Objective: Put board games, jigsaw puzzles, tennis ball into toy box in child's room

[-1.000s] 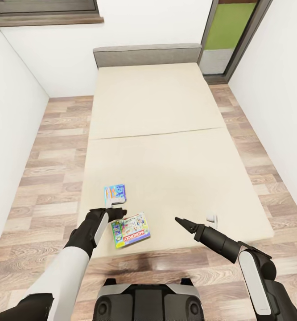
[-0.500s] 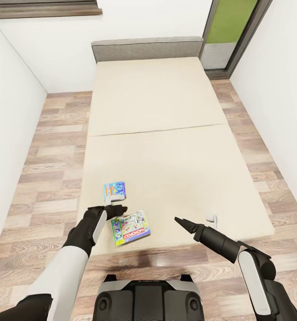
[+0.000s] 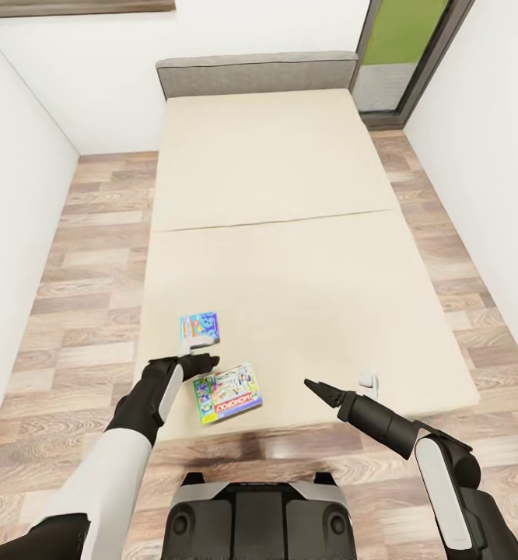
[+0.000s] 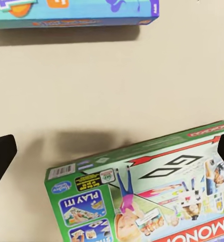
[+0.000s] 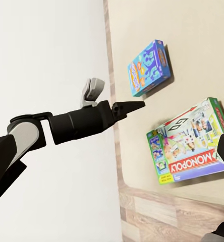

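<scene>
Two board games lie near the foot of the beige bed (image 3: 290,257): a blue one (image 3: 200,327) (image 4: 71,12) (image 5: 148,67) and a green Monopoly box (image 3: 227,393) (image 4: 152,196) (image 5: 190,146). My left gripper (image 3: 205,352) (image 4: 112,151) hovers open over the mattress between the two boxes, touching neither. In the right wrist view its fingers (image 5: 126,107) point at the gap between them. My right gripper (image 3: 335,384) is open and empty, above the bed's foot edge to the right of the Monopoly box. The table and the toy box are out of view.
White walls close in on both sides, with strips of wood-plank floor (image 3: 80,280) between them and the bed. A grey headboard (image 3: 255,74) stands at the far end, with a dark-framed doorway (image 3: 403,54) at the back right. My base (image 3: 255,517) is at the bed's foot.
The whole picture has slid a little, so the camera has moved. My left gripper and the two boxes keep their places relative to each other.
</scene>
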